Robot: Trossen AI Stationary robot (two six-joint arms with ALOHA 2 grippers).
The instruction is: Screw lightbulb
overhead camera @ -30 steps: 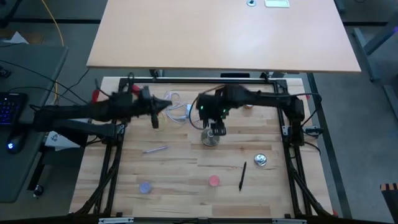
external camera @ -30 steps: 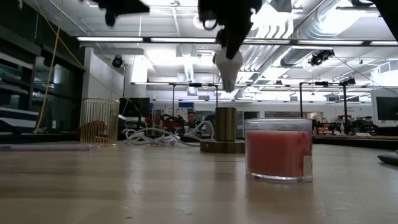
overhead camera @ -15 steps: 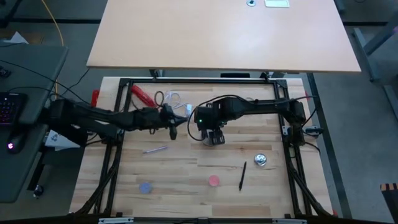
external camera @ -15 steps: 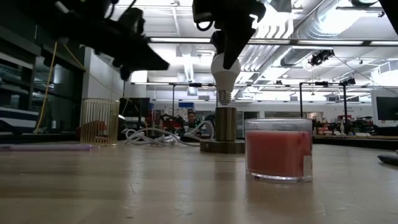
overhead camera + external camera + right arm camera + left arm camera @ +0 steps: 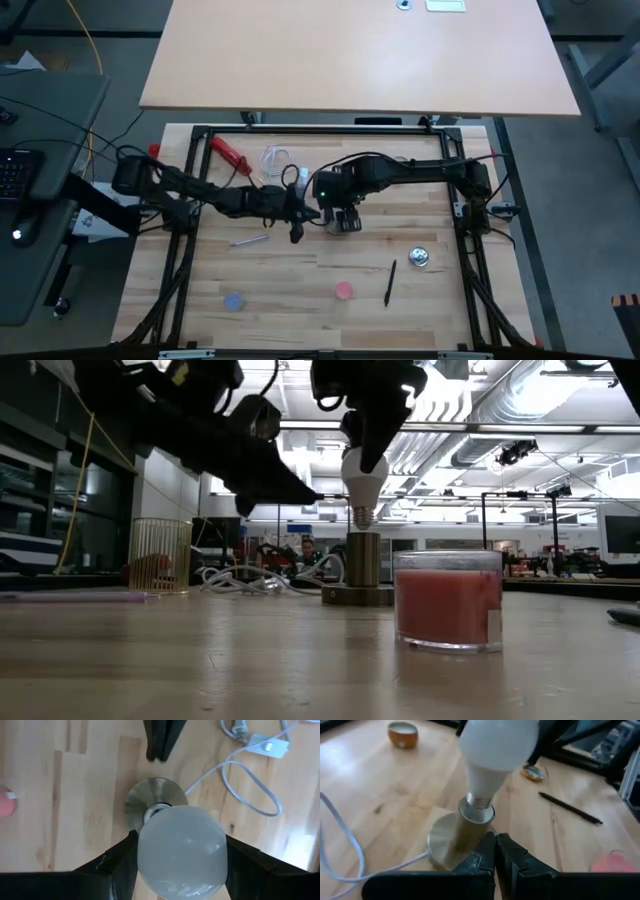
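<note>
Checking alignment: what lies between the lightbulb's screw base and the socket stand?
Nothing: in the low view the lightbulb, held by the right gripper, has its base at the socket stand mouth; whether it touches is unclear.

From above, the right hand (image 5: 343, 212) and its arm hide the lightbulb (image 5: 363, 478) and most of the socket stand (image 5: 465, 837). In the low view the picture's top edge cuts off both arms. In the right wrist view the lightbulb hides the socket's mouth, so whether the thread has entered cannot be told. The small round things near the surface's (image 5: 290, 270) front edge are too small to identify.
</note>
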